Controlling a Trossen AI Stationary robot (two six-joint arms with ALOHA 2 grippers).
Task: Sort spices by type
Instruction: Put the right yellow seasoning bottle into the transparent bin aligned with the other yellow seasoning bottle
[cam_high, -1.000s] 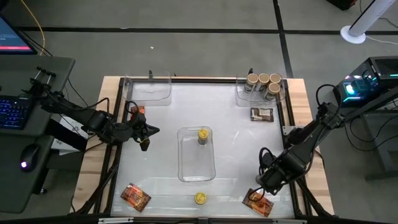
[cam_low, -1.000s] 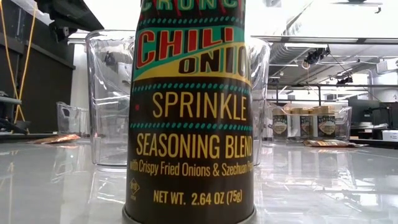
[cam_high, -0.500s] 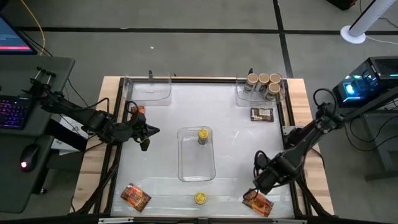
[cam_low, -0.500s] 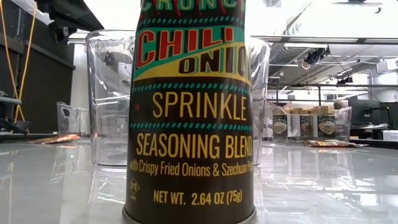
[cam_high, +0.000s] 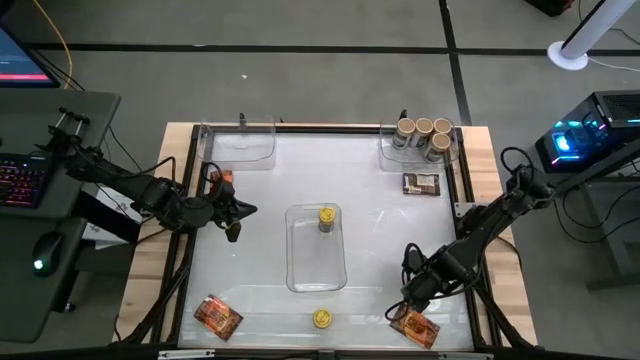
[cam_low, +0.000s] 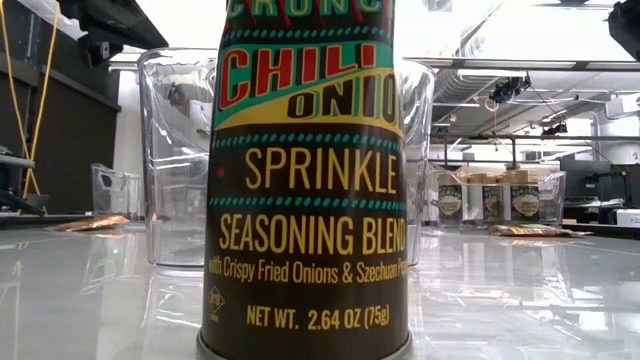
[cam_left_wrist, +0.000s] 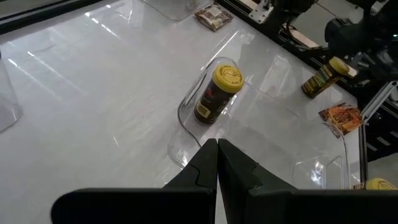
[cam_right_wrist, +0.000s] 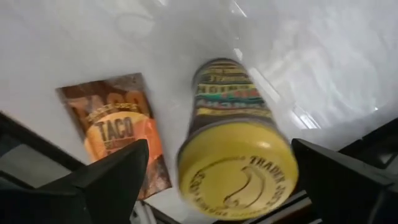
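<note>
Surface (cam_high: 260, 215) carries, at its centre, a clear tray (cam_high: 315, 272) with one yellow-lidded jar (cam_high: 326, 217) standing at its far end; the left wrist view shows this jar (cam_left_wrist: 217, 93) upright inside the tray wall. Two further clear trays sit at the far corners: the far-left tray (cam_high: 238, 145) and the far-right tray (cam_high: 392, 152), the latter holding a cluster of beige-lidded jars (cam_high: 424, 134). A dark packet (cam_high: 421, 184) lies flat just in front of that far-right tray. Left arm waits at the left edge of the surface, its left gripper (cam_high: 236, 212) hovering near a small orange-red packet (cam_high: 222, 177); the left wrist view shows its fingers (cam_left_wrist: 233, 163) pressed together with nothing between them. Right gripper (cam_high: 410, 300) is low over the near-right corner, directly beside an orange-red foil packet (cam_high: 416, 326). The right wrist view shows its fingers (cam_right_wrist: 118, 171) spread wide, framing a second yellow-lidded jar (cam_right_wrist: 233, 143) and a taco packet (cam_right_wrist: 118, 134) lying flat beside it, with no contact visible. That second jar (cam_high: 322, 318) stands at the near edge, centre, and fills the low view (cam_low: 305, 180). Another orange-red packet (cam_high: 217, 316) lies at the near-left corner.
</note>
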